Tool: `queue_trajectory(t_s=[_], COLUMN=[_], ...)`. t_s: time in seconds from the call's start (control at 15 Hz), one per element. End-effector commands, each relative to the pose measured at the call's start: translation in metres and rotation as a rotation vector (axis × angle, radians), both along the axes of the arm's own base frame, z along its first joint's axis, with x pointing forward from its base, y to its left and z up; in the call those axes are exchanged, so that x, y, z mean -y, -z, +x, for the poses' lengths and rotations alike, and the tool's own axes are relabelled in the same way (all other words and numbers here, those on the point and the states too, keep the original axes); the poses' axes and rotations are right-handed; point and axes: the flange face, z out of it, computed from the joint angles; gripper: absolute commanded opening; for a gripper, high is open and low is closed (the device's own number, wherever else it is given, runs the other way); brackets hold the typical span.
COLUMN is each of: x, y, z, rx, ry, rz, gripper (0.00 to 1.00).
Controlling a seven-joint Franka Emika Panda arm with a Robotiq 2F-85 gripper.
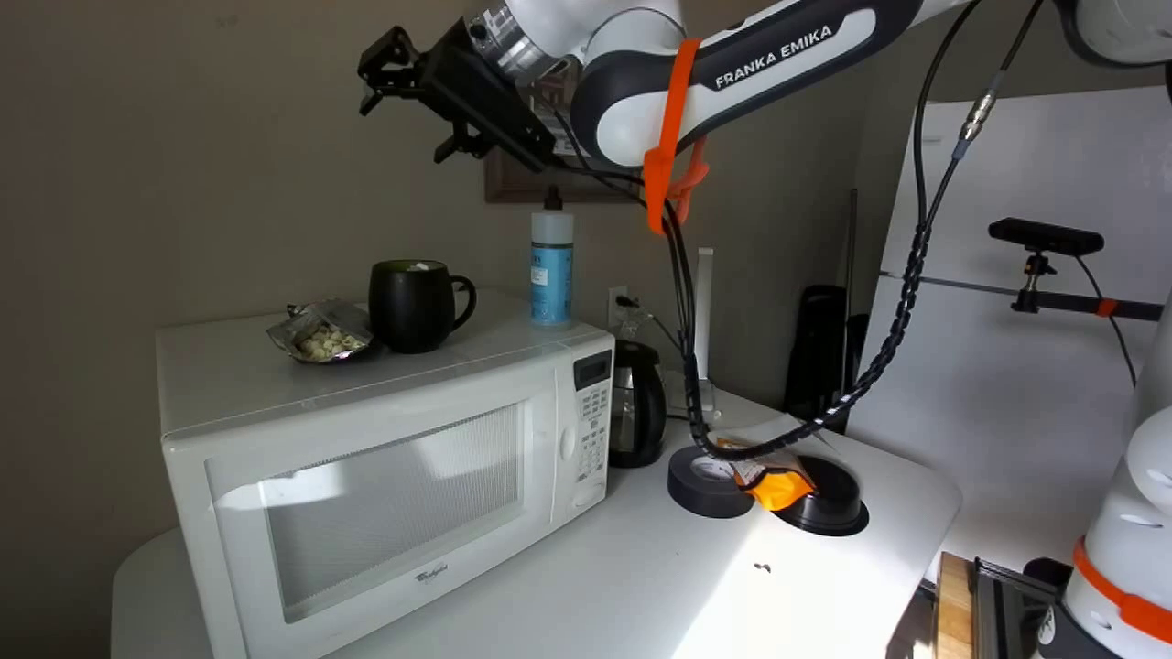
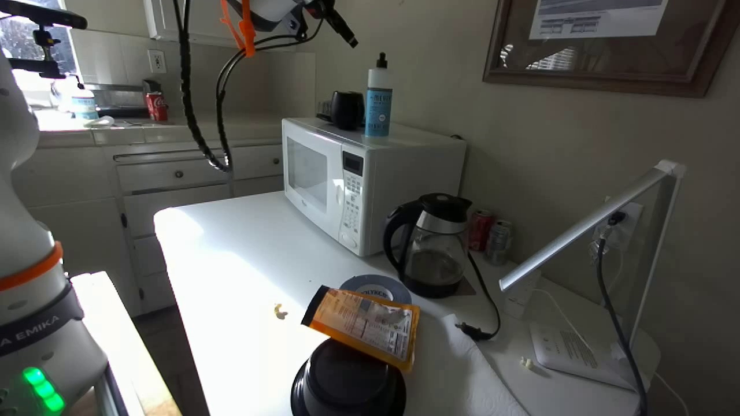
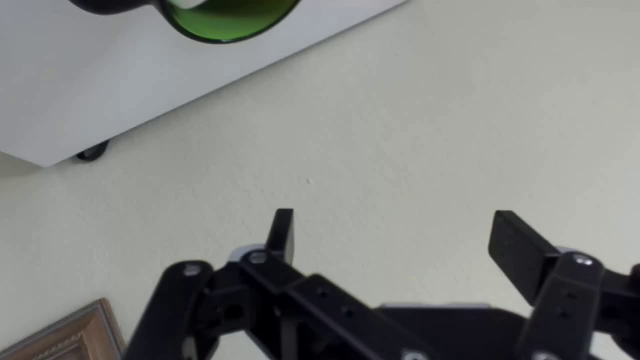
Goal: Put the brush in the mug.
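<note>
A small pale thing, seemingly the brush (image 1: 418, 266), shows inside the mouth of the black mug (image 1: 407, 311), though too little of it is visible to be certain. The mug stands upright on the white microwave (image 1: 394, 503). Just beside the mug lies an opened silver bag (image 1: 322, 329), and near the handle stands a blue bottle (image 1: 551, 275). The gripper (image 3: 392, 232) is in the air, higher than the mug, with its fingers spread wide apart. Below, on the white table (image 2: 243, 260), the kettle (image 2: 433, 260) stands beside the microwave.

The pale brush (image 1: 418, 266) shows inside the upright, green-lined black mug (image 1: 409, 311).
</note>
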Motion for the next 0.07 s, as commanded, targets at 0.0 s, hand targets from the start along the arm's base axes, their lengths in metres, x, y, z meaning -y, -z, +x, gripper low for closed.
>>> queue_trajectory(t_s=[0.0], x=[-0.0032], y=[-0.0052], z=[-0.0102], rx=[0.011], ry=[0.006], rz=[-0.001], gripper=[1.00])
